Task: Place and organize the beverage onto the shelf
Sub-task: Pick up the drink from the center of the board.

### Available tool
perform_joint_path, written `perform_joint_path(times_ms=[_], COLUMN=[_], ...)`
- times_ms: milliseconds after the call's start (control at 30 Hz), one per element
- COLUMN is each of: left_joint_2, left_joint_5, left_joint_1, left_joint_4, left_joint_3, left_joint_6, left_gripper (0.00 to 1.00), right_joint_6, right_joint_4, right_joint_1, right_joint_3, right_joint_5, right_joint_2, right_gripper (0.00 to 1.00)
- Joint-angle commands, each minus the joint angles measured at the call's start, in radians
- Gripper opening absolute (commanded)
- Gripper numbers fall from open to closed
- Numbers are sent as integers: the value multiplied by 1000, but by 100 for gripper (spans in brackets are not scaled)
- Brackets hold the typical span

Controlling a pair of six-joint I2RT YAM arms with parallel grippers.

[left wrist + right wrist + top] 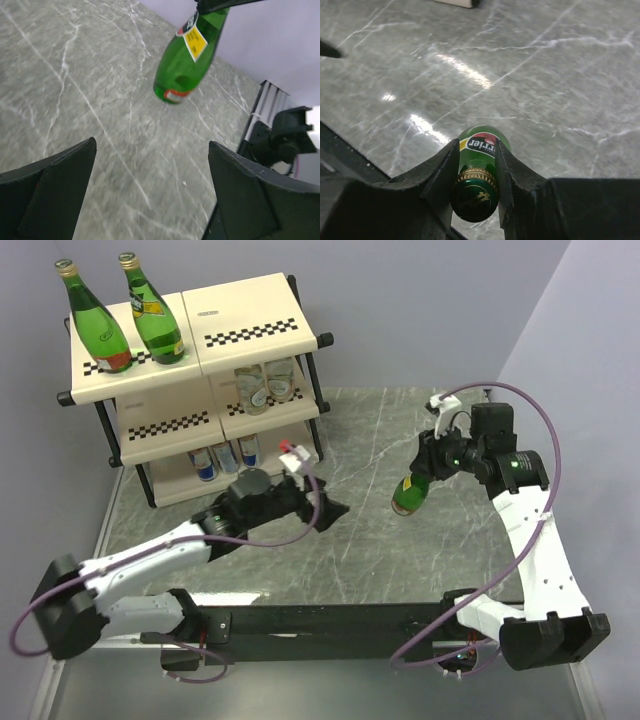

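at 10 o'clock, shelf (pixel 250 310), 2 green bottles (pixel 157 325) on top. at 3 o'clock, 3rd bottle (pixel 410 495) tilted over table (pixel 380 560), neck pinched by right gripper (pixel 432 465); left gripper (pixel 325 512) spread, empty. best lifted high, uprighted, set beside the 2. right wrist only: fingers (pixel 440 170) flanking gold cap (pixel 475 176). left wrist only: base clear of table.

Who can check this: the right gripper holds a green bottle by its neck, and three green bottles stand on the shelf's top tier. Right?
Wrong count: the top view shows two green bottles on the shelf's top tier, not three. The right gripper does hold a green bottle by its neck.
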Motion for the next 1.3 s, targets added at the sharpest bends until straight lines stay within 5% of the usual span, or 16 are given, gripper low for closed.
perform_joint_path(times_ms=[0, 500, 1267], left_joint_2=[127, 562, 665], left_joint_5=[-73, -166, -272], left_joint_1=[-57, -214, -252], left_joint_4=[152, 172, 421], left_joint_3=[102, 431, 374], left_joint_6=[47, 159, 243], left_gripper=[100, 99, 97], right_joint_6=[15, 75, 172], right_joint_4=[16, 27, 51], right_joint_1=[53, 141, 141], right_joint_3=[95, 114, 134], right_joint_5=[-8, -14, -50], right_joint_2=[-38, -30, -10], right_gripper=[0, 0, 0])
